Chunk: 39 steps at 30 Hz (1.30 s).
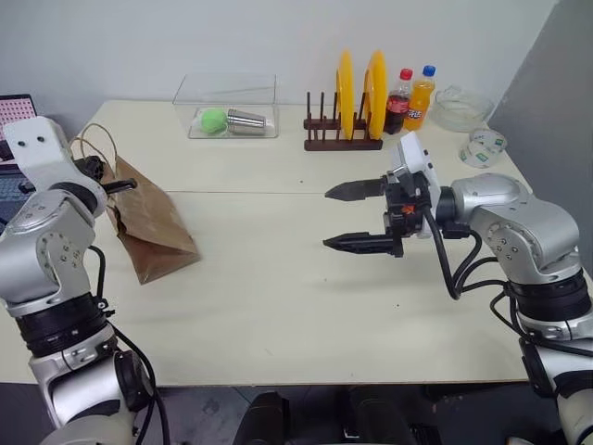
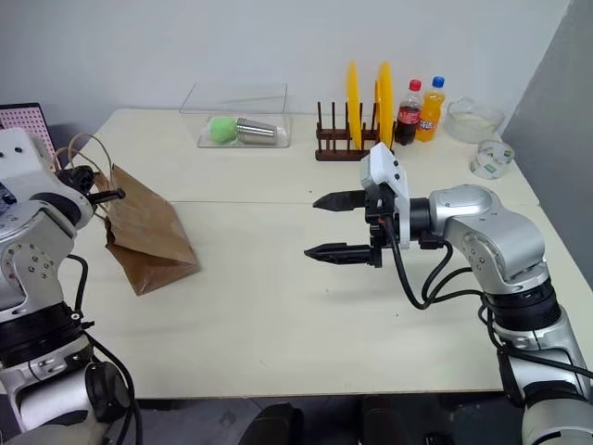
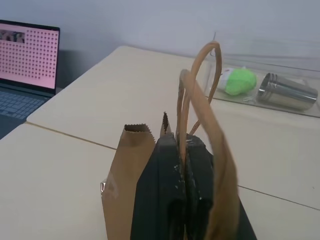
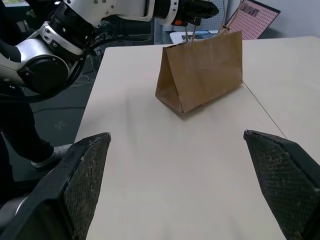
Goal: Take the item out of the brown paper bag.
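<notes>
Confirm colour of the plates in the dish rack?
Yellow plates, clearest in the left eye view.

No legible writing from where I sit.
I see a red label on the cola bottle [image 2: 409,113] and an orange one on the soda bottle [image 2: 427,111], plus a pink dotted pattern on the laptop screen [image 3: 29,55], but I can read no words or numbers on them.

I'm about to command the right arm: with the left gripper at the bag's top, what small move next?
Probably bring the open right gripper across toward the creased brown paper bag. The left gripper is shut on the bag's tan cord handle, the bag stands on the cream table, and the right gripper is well apart from it.
</notes>
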Available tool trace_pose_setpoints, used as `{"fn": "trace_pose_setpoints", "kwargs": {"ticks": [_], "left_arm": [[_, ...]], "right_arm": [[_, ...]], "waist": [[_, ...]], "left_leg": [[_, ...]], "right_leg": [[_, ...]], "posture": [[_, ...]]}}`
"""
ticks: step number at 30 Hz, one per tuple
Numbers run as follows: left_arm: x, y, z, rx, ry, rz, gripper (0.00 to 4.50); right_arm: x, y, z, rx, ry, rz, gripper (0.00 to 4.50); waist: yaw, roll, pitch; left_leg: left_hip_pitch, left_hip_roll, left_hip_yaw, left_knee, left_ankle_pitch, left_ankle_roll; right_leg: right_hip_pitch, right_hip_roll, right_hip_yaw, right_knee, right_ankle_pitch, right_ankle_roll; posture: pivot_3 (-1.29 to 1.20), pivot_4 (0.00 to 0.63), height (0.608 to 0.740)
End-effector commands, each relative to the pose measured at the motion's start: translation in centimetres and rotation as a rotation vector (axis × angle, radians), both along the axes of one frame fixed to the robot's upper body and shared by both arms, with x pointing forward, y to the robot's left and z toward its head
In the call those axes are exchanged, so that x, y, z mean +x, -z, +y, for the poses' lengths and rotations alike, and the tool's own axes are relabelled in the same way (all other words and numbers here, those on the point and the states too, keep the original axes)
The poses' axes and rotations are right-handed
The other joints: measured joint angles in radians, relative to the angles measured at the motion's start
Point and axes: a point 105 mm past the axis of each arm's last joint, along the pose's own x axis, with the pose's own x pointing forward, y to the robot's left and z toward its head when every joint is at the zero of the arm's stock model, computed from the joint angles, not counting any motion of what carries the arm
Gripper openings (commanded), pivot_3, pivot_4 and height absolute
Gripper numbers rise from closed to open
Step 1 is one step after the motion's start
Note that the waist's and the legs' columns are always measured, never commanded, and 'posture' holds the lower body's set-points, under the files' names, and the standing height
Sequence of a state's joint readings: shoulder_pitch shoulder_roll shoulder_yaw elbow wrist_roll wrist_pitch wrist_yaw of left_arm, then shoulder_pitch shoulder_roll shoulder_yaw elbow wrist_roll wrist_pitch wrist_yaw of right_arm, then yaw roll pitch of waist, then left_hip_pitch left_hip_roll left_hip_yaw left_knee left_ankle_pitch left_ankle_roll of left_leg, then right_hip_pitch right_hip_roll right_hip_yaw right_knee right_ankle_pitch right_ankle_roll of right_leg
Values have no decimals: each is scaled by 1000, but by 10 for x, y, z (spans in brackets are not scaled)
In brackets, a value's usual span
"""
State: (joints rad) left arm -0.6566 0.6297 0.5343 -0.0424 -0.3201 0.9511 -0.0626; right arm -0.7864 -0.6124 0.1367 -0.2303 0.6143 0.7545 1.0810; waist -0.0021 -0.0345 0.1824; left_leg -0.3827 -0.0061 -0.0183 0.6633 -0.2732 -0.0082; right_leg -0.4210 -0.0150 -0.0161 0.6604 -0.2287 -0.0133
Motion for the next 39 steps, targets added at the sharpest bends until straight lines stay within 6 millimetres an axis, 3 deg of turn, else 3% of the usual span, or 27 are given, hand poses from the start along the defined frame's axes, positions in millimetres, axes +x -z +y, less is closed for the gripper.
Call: {"fn": "trace_pose_setpoints", "kwargs": {"ticks": [1,4,13,20,25,31,39], "left_arm": [[1,-41,-4,53,94,-99,19],[8,-52,-16,80,214,-90,19],[36,-86,-77,189,662,-88,19],[58,-106,-118,237,877,-117,19],[69,-110,-174,265,1110,-135,19],[65,-101,-230,314,1378,-157,19],[55,-101,-262,392,1544,-165,19]], "right_arm": [[-6,-12,-5,36,11,-33,4500],[-7,-12,-8,53,39,-24,4500],[-21,4,-22,75,176,9,4500],[-29,9,-31,104,282,30,4500],[-33,9,-40,108,362,32,4500],[-36,11,-46,103,419,38,4500],[-46,18,-53,97,477,59,4500]], "waist": [[0,-1,1],[0,-1,1],[5,-5,4],[1,-6,5],[1,-6,6],[-1,-7,6],[-2,-7,7]], "left_leg": [[0,0,0,0,0,0],[-1,0,0,0,0,0],[-4,-1,-2,0,0,-1],[-9,-1,-3,1,0,0],[-11,-2,-3,2,0,0],[-15,-2,-3,2,0,1],[-19,-2,-2,2,0,1]], "right_leg": [[0,0,0,0,0,0],[0,0,-1,-1,0,0],[-1,-2,-3,-2,0,0],[-5,-1,-4,-1,-2,3],[-6,-1,-6,-2,-2,4],[-10,-1,-5,-1,-2,4],[-17,0,-4,3,0,1]], "posture": [[0,150,740],[0,150,740],[0,150,740],[0,150,740],[0,150,740],[0,150,740],[0,150,740]]}}
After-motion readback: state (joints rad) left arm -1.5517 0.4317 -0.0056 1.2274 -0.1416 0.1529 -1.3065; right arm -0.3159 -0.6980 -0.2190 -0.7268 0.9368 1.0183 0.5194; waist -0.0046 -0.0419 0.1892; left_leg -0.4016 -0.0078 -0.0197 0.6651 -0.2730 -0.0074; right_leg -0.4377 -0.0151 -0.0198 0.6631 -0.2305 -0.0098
